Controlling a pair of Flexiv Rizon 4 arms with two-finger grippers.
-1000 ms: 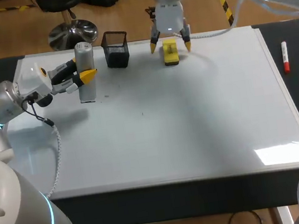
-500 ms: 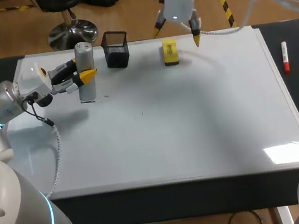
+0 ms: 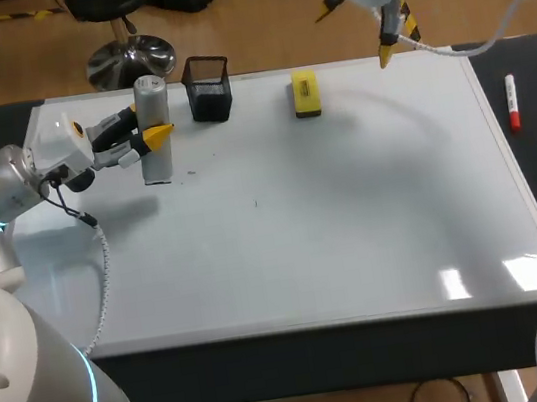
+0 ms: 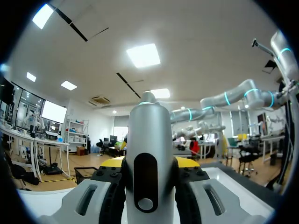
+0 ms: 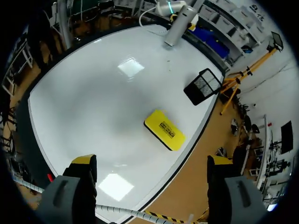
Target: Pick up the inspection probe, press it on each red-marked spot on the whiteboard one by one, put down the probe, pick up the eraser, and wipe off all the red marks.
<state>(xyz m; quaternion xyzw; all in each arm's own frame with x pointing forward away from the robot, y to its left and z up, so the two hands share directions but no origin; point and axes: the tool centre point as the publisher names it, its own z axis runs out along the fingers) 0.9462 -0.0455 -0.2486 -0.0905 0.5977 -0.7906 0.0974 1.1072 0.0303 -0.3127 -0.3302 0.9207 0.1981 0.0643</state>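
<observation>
Head view puts the grey probe (image 3: 153,127) upright near the far left corner of the whiteboard (image 3: 354,229), its lower end well above the board. The left pincer (image 3: 144,126) comes in sideways from the left edge and is closed around the probe's middle. Left wrist view shows the same hold, with the probe (image 4: 148,158) between the two fingers and touched on both sides. A side grip like this keeps the probe vertical, which suits pressing its end flat on a spot or standing it down. The yellow eraser (image 3: 305,92) lies flat and free near the middle of the board's far edge, and a black mesh cup (image 3: 208,89) stands between it and the probe. The right pincer (image 3: 355,36) hangs wide and empty above the far edge, off toward the right of the eraser, probably raised to stay clear. A red marker (image 3: 512,102) lies on the counter beyond the board's right edge. No red marks can be made out on the board, so the wiping looks done.
</observation>
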